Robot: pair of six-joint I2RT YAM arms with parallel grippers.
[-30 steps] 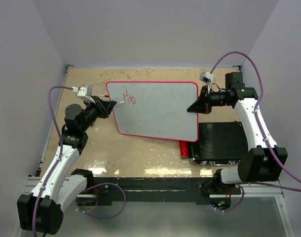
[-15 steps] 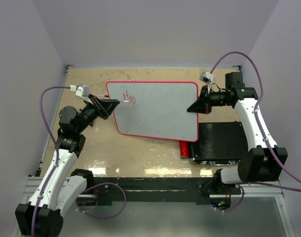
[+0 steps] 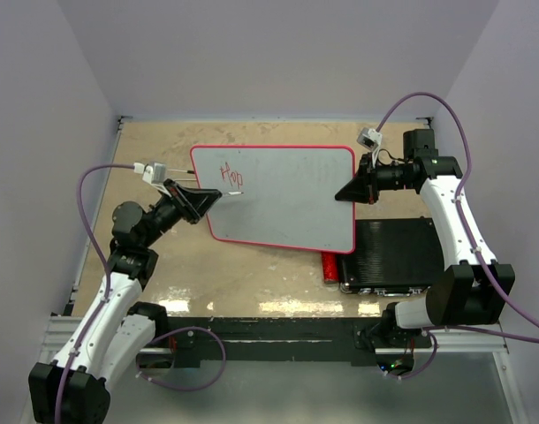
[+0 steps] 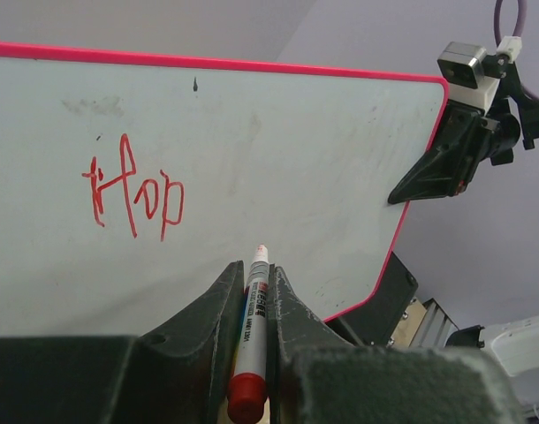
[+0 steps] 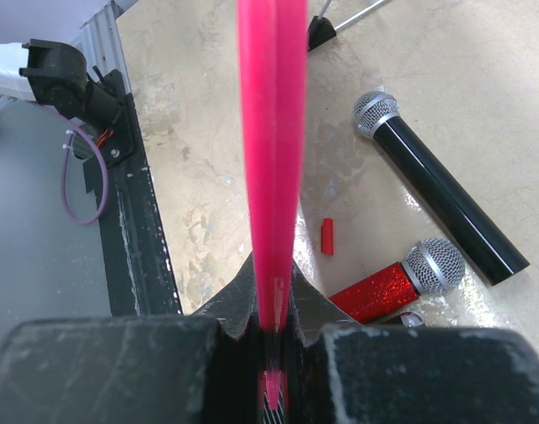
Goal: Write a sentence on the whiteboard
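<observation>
Tan scuffed tabletop (image 3: 163, 265), plain lilac walls round it. The whiteboard (image 3: 287, 208) is mid-table between both arms. The sentence (image 4: 132, 190) reads only "Hop" so far, in red at the top-left corner, so most of it is left to write.

The left gripper (image 4: 252, 269) is clamped on the red marker (image 4: 254, 309), nib pointing at the board just below-right of the "p". Can't tell if the nib touches. The right gripper (image 5: 271, 274) is pinched shut on the board's right edge. The board looks lifted off the table, judging by what shows under it in the right wrist view.

Risks, imo:
- Pen pressure vs a one-edge grip: the board may flex or pivot, giving wobbly strokes or a slip from the jaws.
- Marker sliding back in the fingers: faint or broken lines.
- Letters are big and slanted, so line 1 could run out of room.

Around it: a black ribbed case (image 3: 398, 252) near the right arm, a black mic (image 5: 437, 199), a red glitter mic (image 5: 393, 283) and a small red cap (image 5: 327, 237) on the table. A dropped board would land on these.
</observation>
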